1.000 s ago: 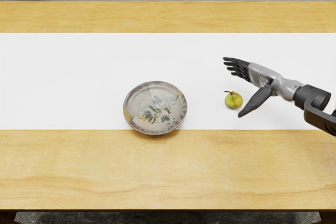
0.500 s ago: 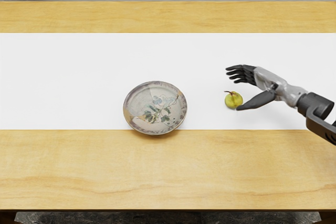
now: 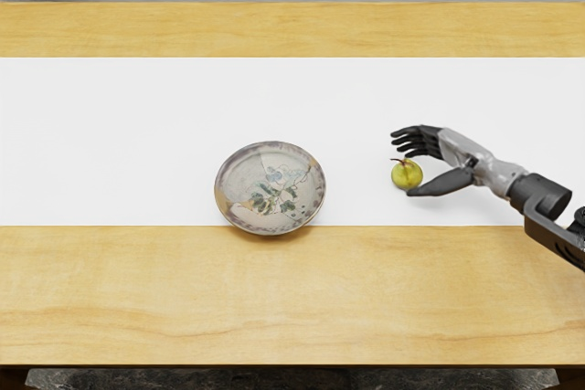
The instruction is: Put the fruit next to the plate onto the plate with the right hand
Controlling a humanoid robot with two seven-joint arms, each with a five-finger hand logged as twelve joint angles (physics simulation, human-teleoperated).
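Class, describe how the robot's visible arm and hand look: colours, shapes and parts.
The right hand has slim black fingers on a silver-grey palm and wrist. Behind it the forearm is dark grey and bulkier, with a rounded joint housing. No cables or markings show.

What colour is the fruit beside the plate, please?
The fruit is yellow-green; head view.

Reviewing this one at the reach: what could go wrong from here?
1. The right hand is open beside the small green fruit, with its thumb on the near side and its fingers on the far side. If they close unevenly, the round fruit may roll away across the white cloth.
2. Only the fingertips reach the fruit, so the grasp may be shallow and the fruit could drop before it reaches the plate to the left.
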